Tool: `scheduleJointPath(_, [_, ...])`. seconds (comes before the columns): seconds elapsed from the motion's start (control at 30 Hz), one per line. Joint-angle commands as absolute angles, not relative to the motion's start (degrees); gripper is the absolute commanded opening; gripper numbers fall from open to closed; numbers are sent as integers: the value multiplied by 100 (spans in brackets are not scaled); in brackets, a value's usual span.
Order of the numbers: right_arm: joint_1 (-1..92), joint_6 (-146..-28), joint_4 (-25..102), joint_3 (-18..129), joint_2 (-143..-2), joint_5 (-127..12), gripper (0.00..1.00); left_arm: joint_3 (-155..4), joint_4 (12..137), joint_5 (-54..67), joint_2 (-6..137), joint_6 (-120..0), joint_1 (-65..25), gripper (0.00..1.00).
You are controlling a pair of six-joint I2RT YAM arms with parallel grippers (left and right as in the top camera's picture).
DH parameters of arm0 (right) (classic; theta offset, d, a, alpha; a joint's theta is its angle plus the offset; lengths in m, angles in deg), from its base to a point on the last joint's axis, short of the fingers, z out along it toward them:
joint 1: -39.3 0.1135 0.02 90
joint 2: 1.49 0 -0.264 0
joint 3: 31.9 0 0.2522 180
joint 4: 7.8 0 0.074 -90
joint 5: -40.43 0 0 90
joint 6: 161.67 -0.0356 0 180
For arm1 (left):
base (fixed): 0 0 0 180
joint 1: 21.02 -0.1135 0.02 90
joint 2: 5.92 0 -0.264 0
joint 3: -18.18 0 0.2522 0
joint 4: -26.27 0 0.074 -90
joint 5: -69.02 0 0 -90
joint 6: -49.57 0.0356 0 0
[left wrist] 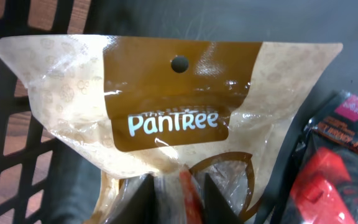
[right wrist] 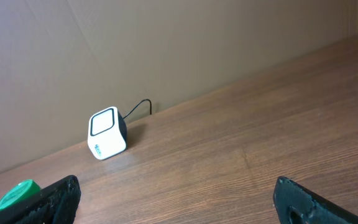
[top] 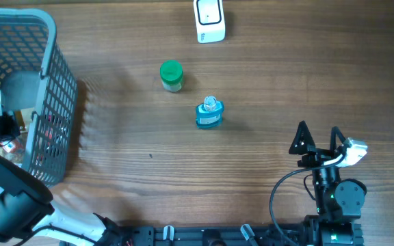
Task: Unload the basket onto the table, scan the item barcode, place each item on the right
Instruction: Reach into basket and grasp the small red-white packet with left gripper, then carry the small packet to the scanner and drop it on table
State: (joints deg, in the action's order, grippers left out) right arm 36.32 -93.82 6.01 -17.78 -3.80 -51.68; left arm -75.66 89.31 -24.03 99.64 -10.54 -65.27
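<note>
Sitting inside the grey basket point(top: 46, 41), my left gripper point(left wrist: 179, 202) was closing over the Pantree pouch point(left wrist: 179, 87). My right gripper point(top: 318, 131) hung above the tabletop point(top: 286, 68), jaws wide apart, well away from the white scanner point(top: 209, 19).

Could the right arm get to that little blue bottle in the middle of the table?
Probably yes. The right pincer is open, and nothing stands between it and the blue bottle; the green-lidded jar sits farther off, beyond the bottle.
</note>
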Motion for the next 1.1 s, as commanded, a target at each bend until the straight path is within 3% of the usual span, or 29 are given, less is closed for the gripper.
scheduleJointPath(0.0, [3623,-9286,588,-1784,-353,-5203,100,-7518,8999,-2293,10023,-1262,-6516,4])
scheduleJointPath(0.37, [3623,-9286,586,-1784,-353,-5200,100,-8252,9062,-2296,9461,-1760,-6151,4])
scheduleJointPath(0.57, [3623,-9284,586,-1784,-353,-5203,100,-9616,9055,-2289,7977,-2761,-5672,4])
scheduleJointPath(0.7, [3623,-9284,588,-1784,-353,-5200,100,-9852,8739,-1373,6891,-3539,-5309,4])
scheduleJointPath(0.87, [3623,-9284,588,-1784,-353,-5203,100,-9850,8826,-879,6450,-3985,-3828,4])
scheduleJointPath(1.07, [3623,-9284,586,-1784,-353,-5203,100,-9657,9390,-1657,8321,-3985,-1397,4])
